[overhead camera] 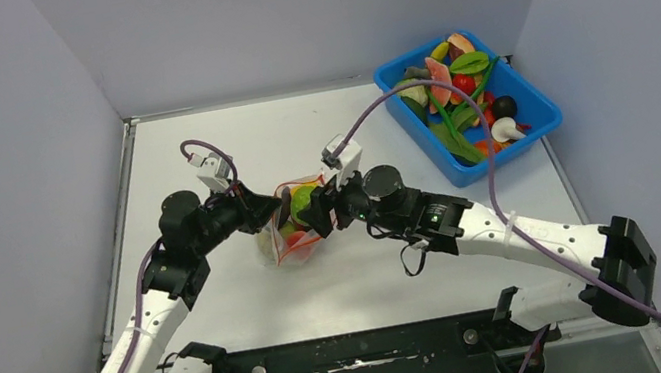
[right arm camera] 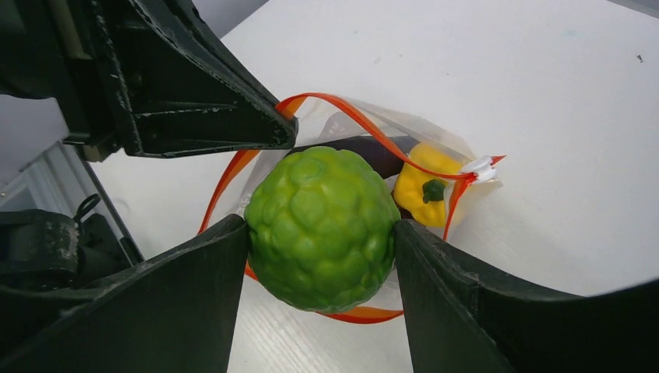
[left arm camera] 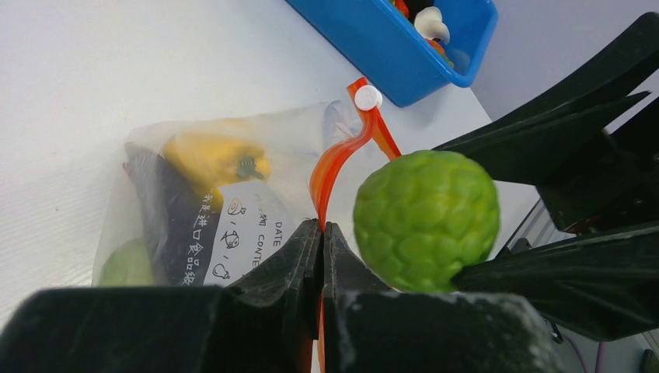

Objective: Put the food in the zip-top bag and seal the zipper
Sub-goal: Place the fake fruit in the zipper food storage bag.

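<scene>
My left gripper point(left arm camera: 322, 231) is clamped shut on the orange zipper strip point(left arm camera: 336, 159) of the clear bag point(left arm camera: 256, 210), pinching one lip of its mouth. My right gripper point(right arm camera: 320, 237) squeezes a bumpy green fruit point(left arm camera: 426, 220) between both fingers, right at the open mouth. Inside the bag I see a yellow pepper point(right arm camera: 423, 186) and a dark eggplant point(left arm camera: 159, 210). The bag lies mid-table point(overhead camera: 295, 121); the blue tub point(overhead camera: 513, 148) of other toy food sits at the far right

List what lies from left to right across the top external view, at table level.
left gripper → green round fruit → blue tub. The zip-top bag lies beneath the first two, so it is left out of the order.
</scene>
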Controlling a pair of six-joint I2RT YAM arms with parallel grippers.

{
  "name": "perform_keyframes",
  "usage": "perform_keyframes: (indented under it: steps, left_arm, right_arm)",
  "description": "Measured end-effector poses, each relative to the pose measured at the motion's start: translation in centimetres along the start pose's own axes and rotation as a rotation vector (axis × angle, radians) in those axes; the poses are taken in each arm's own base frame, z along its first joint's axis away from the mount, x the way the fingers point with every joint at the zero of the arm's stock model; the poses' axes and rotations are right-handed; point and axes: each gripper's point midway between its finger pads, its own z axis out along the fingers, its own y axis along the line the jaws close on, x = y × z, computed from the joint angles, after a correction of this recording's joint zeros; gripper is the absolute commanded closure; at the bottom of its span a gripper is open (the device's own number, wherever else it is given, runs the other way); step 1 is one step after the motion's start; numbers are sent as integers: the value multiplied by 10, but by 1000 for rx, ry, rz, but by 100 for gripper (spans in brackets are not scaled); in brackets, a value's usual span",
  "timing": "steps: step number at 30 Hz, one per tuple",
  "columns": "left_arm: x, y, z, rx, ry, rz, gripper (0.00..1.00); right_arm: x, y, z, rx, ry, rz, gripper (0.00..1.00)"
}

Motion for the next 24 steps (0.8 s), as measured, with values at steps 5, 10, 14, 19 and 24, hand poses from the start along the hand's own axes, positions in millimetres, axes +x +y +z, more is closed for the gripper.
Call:
perform_keyframes:
  steps: [5, 10, 14, 19, 24]
  left_arm:
    - [0, 0, 0, 1, 1, -2, 100]
    - [0, -1, 0, 2, -1, -1, 100]
    - [-1, -1, -1, 3, -2, -1, 100]
    - [-1, -2, -1, 4, -5, 1, 100]
    - [-2, -3, -2, 6, -10, 4, 100]
  right_arm:
    - [22, -5, 20, 50, 62, -43, 46]
    - [32, -13, 33, 93, 103, -63, 44]
    - [34, -13, 41, 100, 114, -69, 41]
    - [32, -10, 50, 101, 122, -71, 34]
    - [32, -10, 51, 104, 139, -84, 26]
